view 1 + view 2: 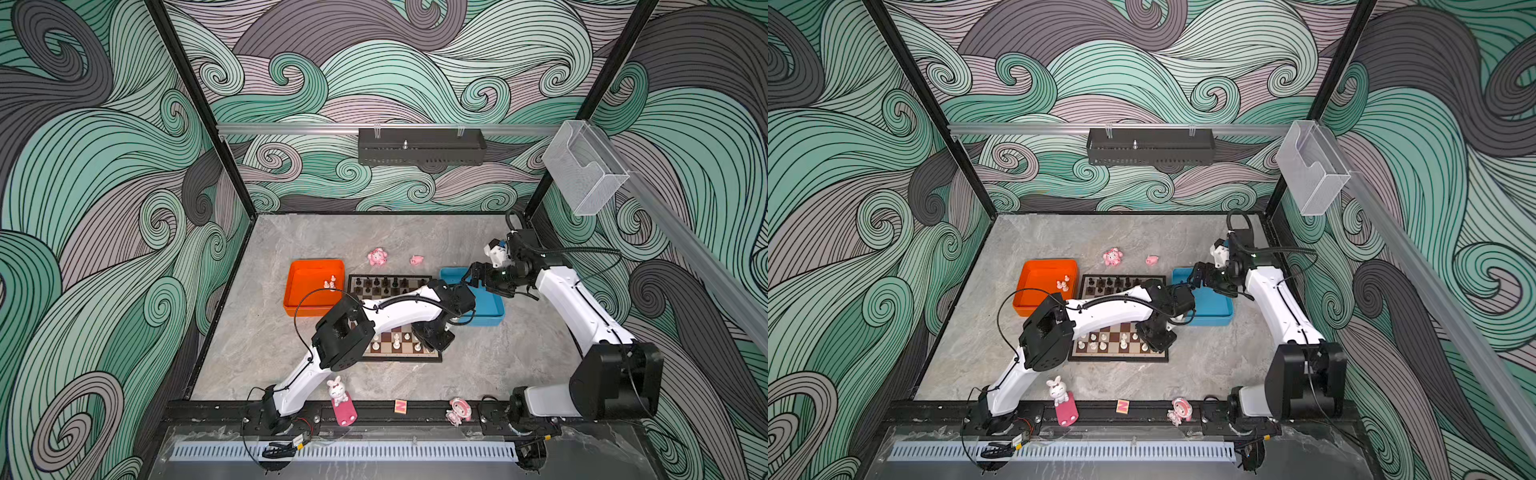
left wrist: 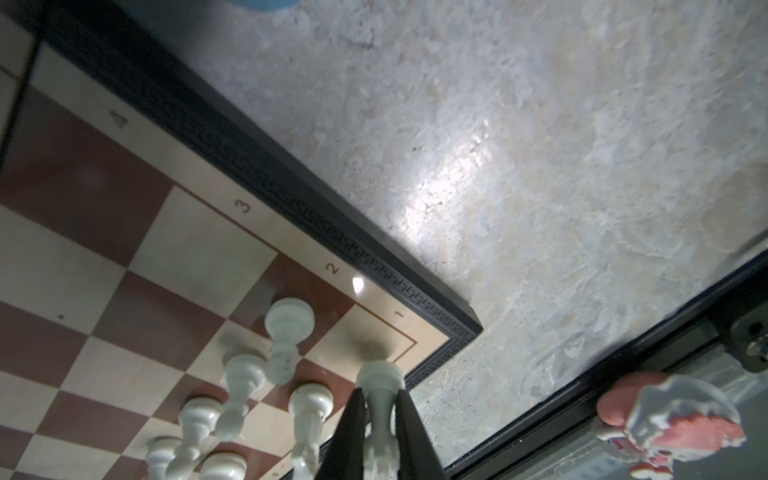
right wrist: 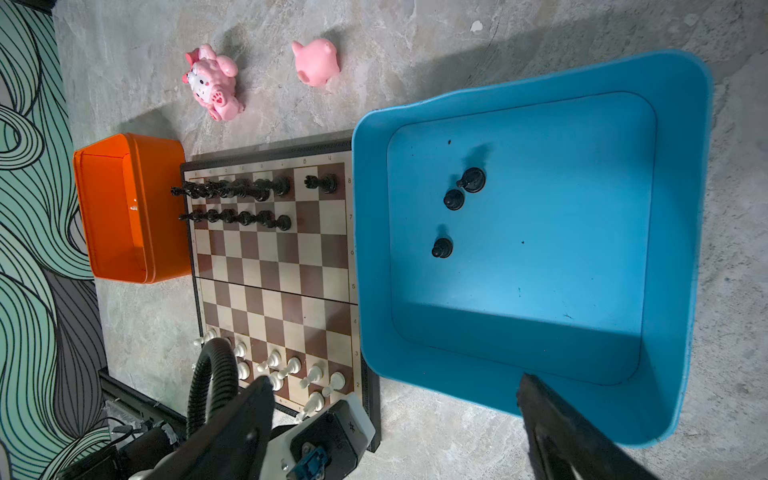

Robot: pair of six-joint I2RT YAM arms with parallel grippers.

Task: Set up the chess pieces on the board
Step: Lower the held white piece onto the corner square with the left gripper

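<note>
left gripper (image 2: 380,415) is clamped narrow on a white piece (image 2: 380,380), base just above the corner square of the board (image 2: 199,245), beside rank mark 1. risk: neighbouring white pieces (image 2: 243,376) stand close, so a skewed release or sideways retreat would likely topple them, or the held piece. right gripper (image 3: 394,380) hangs wide open, empty, over the blue tray (image 3: 681,208), which holds three black pieces (image 3: 453,199). orange tray (image 1: 299,270) holds a few small pale pieces (image 1: 329,284) — count unclear.

One board (image 3: 270,266), one orange tray (image 3: 162,208), one blue tray (image 3: 681,208) holding three black chess pieces (image 3: 441,247), four pink figurines (image 1: 377,257) outside the trays.
</note>
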